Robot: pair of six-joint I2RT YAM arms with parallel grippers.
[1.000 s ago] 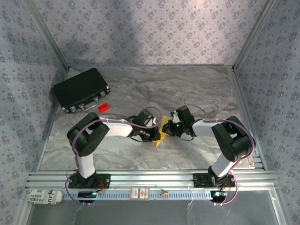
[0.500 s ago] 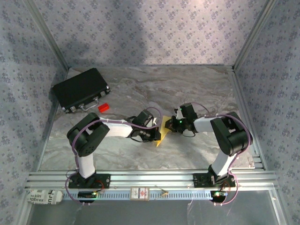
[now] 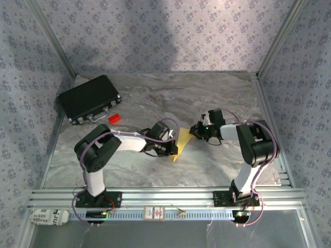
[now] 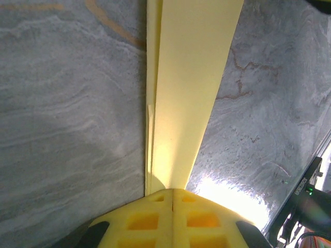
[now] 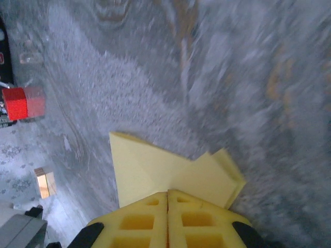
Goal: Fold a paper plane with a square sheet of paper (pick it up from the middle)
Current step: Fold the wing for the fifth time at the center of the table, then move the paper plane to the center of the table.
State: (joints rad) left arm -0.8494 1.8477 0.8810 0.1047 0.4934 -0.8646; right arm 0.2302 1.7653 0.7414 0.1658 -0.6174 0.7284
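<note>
Paper plane (image 3: 180, 140): yellow paper, partly folded, a narrow piece lying near the middle of the table between the two grippers, its long axis running from a far end down to a pointed near tip.

1. Walls (image 3: 165, 36): patterned grey-blue paper, on three sides of the work area.
2. Table (image 3: 222, 98): grey marble-look top, aluminium rail along its near edge.
3. Black case (image 3: 88, 98): closed, handle on its near side, in the far left corner, well apart from the paper.
4. Left gripper (image 3: 172, 149): reaches in from the left, and its jaws are clamped on the paper's left side. In the left wrist view the yellow fingertips (image 4: 155, 204) meet with no gap, and the paper plane (image 4: 191, 77) runs straight out from them as a long strip with a lengthwise fold.
5. Right gripper (image 3: 196, 130): jaws closed together, just beside the paper's far end. In the right wrist view the paper plane (image 5: 150, 168) sits right past the right gripper (image 5: 167, 195); contact cannot be told.
6. Red block (image 3: 114, 118): small, just beside the case's near edge; the right wrist view shows the block (image 5: 16, 102) at the left margin.
</note>
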